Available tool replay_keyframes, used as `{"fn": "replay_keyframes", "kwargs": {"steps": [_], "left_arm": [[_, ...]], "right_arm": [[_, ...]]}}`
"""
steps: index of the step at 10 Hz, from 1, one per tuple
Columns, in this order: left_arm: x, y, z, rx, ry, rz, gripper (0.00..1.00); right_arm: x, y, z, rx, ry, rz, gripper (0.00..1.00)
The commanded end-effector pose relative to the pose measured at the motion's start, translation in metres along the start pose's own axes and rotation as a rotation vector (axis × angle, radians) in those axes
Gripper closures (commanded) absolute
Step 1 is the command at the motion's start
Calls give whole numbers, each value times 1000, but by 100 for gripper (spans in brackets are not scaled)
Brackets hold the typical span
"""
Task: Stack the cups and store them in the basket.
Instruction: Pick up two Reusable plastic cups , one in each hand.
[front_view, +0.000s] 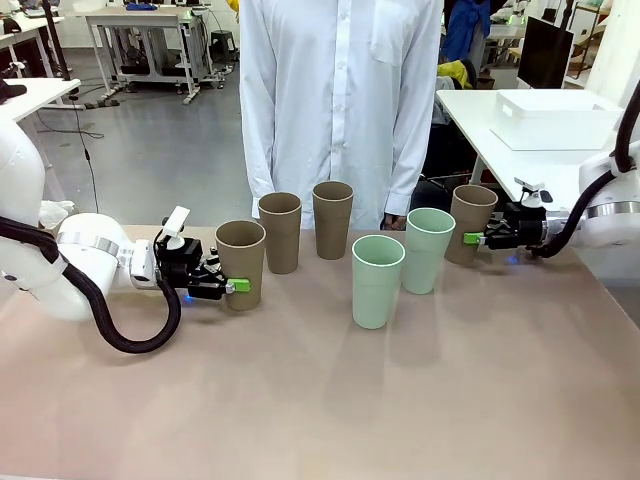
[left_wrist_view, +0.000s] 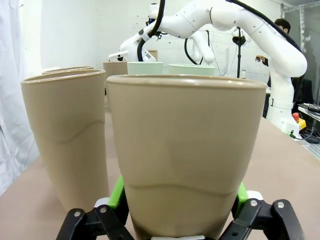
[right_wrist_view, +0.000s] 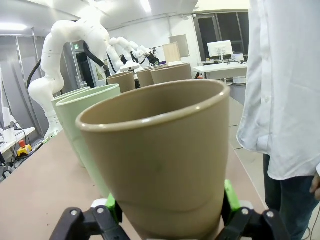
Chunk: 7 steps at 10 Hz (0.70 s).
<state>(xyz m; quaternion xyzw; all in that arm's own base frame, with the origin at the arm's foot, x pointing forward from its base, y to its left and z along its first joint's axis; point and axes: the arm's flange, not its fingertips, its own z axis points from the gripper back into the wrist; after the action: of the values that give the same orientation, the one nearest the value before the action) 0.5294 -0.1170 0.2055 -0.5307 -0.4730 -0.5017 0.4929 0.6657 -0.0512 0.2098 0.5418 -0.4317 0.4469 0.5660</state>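
The left end brown cup stands up straight on the tan table. My left pincer is pinching it low down, with one green pad on each side of it. Just beside it, a bit closer to the person, stands the second brown cup, and next to that the third brown cup. In the middle of the table are the near green cup and the far green cup. They are very close together, but I cannot tell if they touch. Past them is the right end brown cup. My right pincer is pinching that one low down too, with its green pads pressed on both sides. From my right wrist this cup looks a little tipped, but I cannot tell if it really leans. No cup sits inside another yet. The basket is white and sits on the white side table, behind my right arm and well apart from all the cups. The person in the white shirt stands at the far side of the table, behind the cups.
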Motion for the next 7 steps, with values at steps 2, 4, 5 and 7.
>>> {"fn": "replay_keyframes", "kwargs": {"steps": [2, 4, 5, 7], "left_arm": [[5, 2, -1, 44, -14, 6, 27], [5, 1, 1, 50, -14, 8, 46], [6, 0, 2, 48, -13, 12, 56], [1, 2, 2, 22, -6, 0, 64]], "right_arm": [[5, 0, -4, 10, -7, -30, 33], [5, 0, -3, 11, -5, -34, 53], [5, 0, -3, 12, -4, -38, 60], [1, 0, -1, 1, -2, -11, 73]]}}
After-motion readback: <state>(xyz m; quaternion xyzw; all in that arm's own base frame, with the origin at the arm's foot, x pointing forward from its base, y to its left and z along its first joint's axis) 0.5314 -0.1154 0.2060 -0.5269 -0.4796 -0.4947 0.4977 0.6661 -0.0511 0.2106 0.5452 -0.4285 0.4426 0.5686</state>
